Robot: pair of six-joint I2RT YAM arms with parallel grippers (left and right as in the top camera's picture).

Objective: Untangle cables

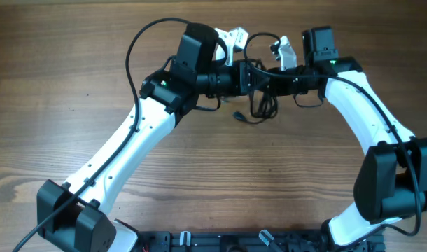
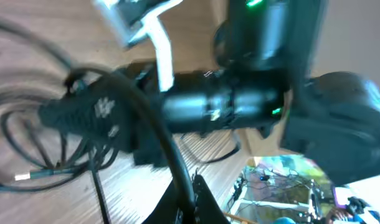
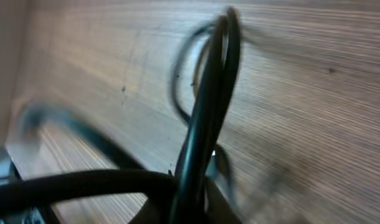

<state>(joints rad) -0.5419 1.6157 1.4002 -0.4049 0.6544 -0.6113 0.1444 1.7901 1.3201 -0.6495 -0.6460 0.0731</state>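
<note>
The cables [image 1: 261, 105] are thin black cords hanging in loops between my two grippers at the far middle of the table. A small plug [image 1: 239, 116] lies at the bundle's lower left. My left gripper [image 1: 246, 77] is shut on a cord, which runs between its fingers in the left wrist view [image 2: 189, 196]. More loops [image 2: 34, 146] lie on the wood there. My right gripper [image 1: 272, 80] faces it closely and is shut on a cord strand [image 3: 205, 118] that rises from its jaws [image 3: 196, 208]. The grippers are almost touching.
The wooden table [image 1: 220, 182] extends toward the front. The thick arm cable [image 1: 133, 49] loops at the far left. The right arm's black wrist [image 2: 221, 106] fills the left wrist view. The robot bases stand at the front edge [image 1: 227, 241].
</note>
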